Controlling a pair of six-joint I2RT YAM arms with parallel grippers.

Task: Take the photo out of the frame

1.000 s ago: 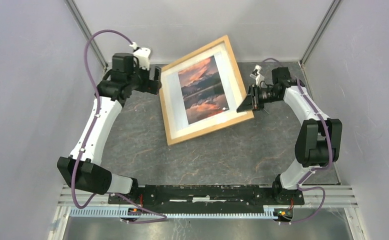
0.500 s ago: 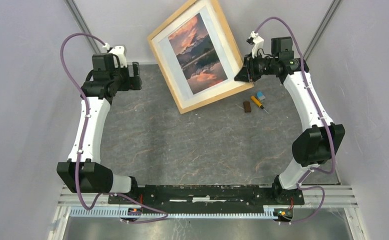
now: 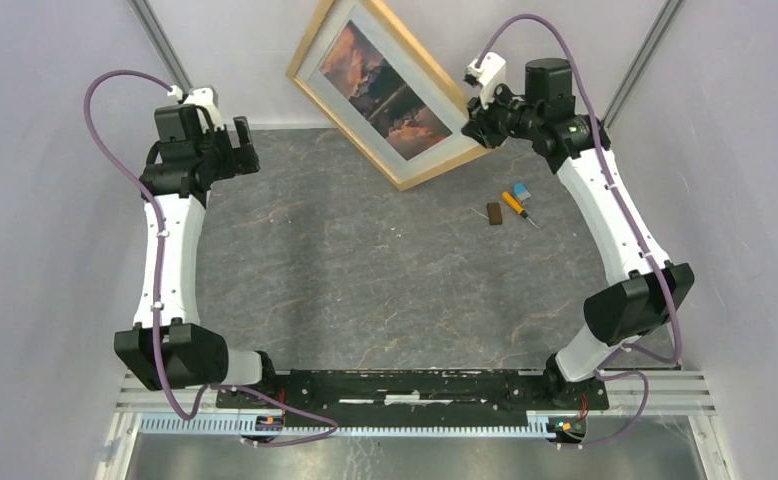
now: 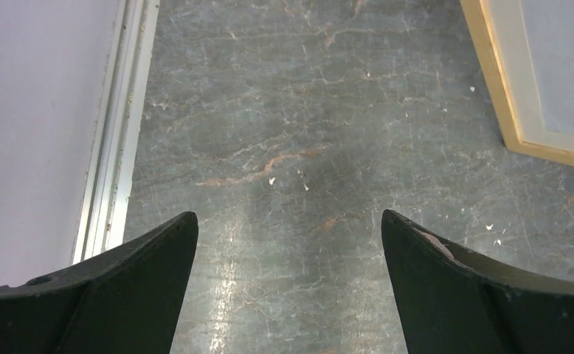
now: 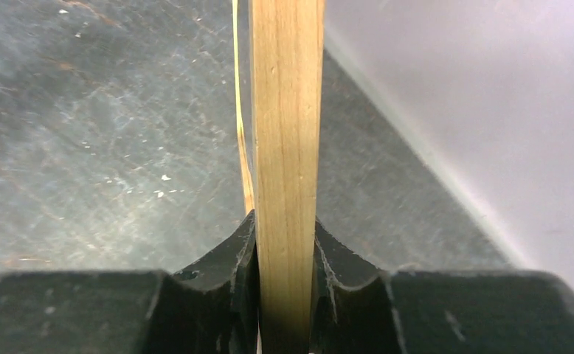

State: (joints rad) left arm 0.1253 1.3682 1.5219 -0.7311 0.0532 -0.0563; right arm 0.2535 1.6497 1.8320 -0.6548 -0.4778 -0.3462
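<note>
Right gripper (image 3: 477, 128) is clamping the right edge of the frame (image 3: 440, 168); in the wrist view its fingers (image 5: 225, 273) are pressing both faces of the light-wood rim. The frame is being held tilted above the table's far side, and the photo (image 3: 380, 88) is sitting inside it, facing up. Left gripper (image 3: 240, 145) is hovering fully spread over bare table (image 4: 284, 147), holding nothing. A brown block (image 3: 493, 213) is lying near the frame's lower corner.
</note>
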